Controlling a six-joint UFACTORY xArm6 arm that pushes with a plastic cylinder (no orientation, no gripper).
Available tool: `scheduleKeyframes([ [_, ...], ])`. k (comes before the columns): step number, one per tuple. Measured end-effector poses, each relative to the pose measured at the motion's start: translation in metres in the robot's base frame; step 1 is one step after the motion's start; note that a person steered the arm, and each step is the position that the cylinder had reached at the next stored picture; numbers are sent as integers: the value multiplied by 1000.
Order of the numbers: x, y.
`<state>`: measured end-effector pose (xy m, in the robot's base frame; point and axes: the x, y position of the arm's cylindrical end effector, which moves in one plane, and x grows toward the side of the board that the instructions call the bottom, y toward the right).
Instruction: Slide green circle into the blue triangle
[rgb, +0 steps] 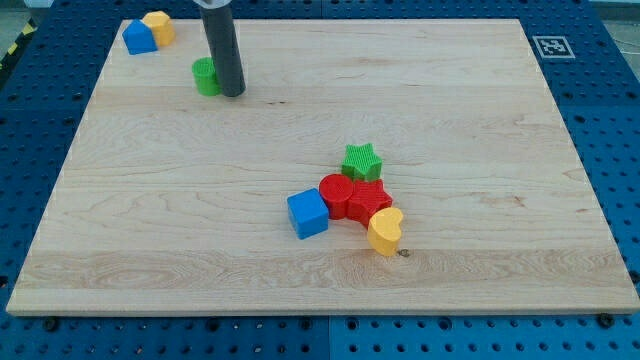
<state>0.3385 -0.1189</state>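
Rod tip (233, 94) touches the right side of the green circle (206, 76) near the wooden board's (450, 290) top-left; it has no jaws. Blue triangle (139, 38) sits beyond, beside a yellow block (159, 26).

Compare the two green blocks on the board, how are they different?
The green circle is round and smooth-edged; the green star has points. The circle sits near the view's top left, apart from other blocks, with my tip right beside it on the view's right. The star sits near the middle, touching the red blocks in a cluster, far from my tip. Both are the same green and rest flat on the wooden board.
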Motion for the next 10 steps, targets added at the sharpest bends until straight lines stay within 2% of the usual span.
scheduleKeyframes([
  [4, 12, -10],
  [7, -36, -24],
  [10, -48, -31],
])
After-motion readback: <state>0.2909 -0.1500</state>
